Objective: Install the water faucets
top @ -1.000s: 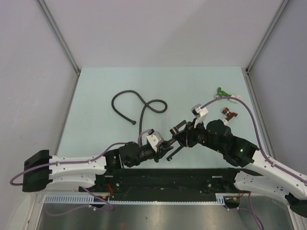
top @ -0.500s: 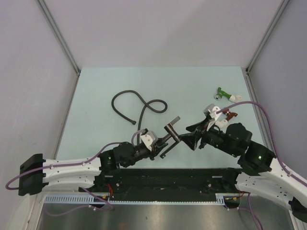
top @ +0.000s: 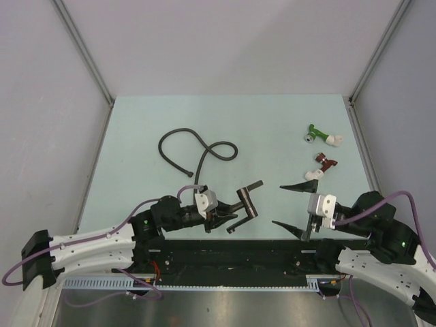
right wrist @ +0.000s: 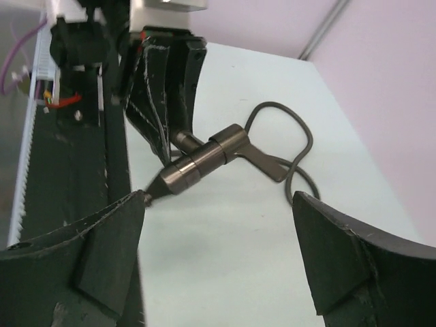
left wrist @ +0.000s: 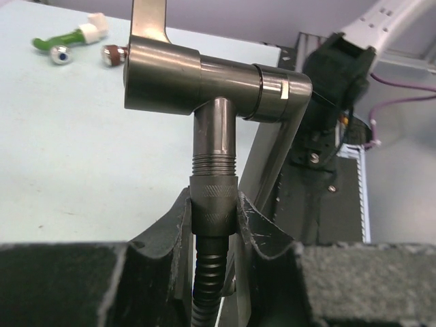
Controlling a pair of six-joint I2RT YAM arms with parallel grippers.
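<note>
- Black base rail (top: pixel 231 257) runs along the near edge of the table (top: pixel 204 116), just behind both claws, so there is little room to swing back toward the arm bases.
- The left claw (top: pixel 228 215) is closed tight on the knurled collar (left wrist: pixel 214 208) under the faucet (top: pixel 244 204). It holds the T-body out ahead of its fingers, seemingly clear of the table, with the thin arm slanting away.
- The faucet looks like solid metal: stiff, fairly heavy for its size, and smooth enough to slip. The threaded stem or the short thick body would give a surer hold than the long arm, which would act as a lever and twist in a grip.
- The right claw (top: pixel 276 204) faces it from just beside, spread wide with nothing in it. In its wrist view the body's stubby end sits ahead of the open fingers without touching them.
- A ribbed hose (top: pixel 197 146) leaves the collar and loops across the middle of the table. It is soft and likely to drag or snag when the faucet moves.
- The green fitting (top: pixel 317 133) and the dark-red fitting (top: pixel 325 162) lie well apart from the claws, toward the right edge.
- Bare table lies beyond, up to the walls (top: pixel 225 48) that close off the far edge and both sides.
</note>
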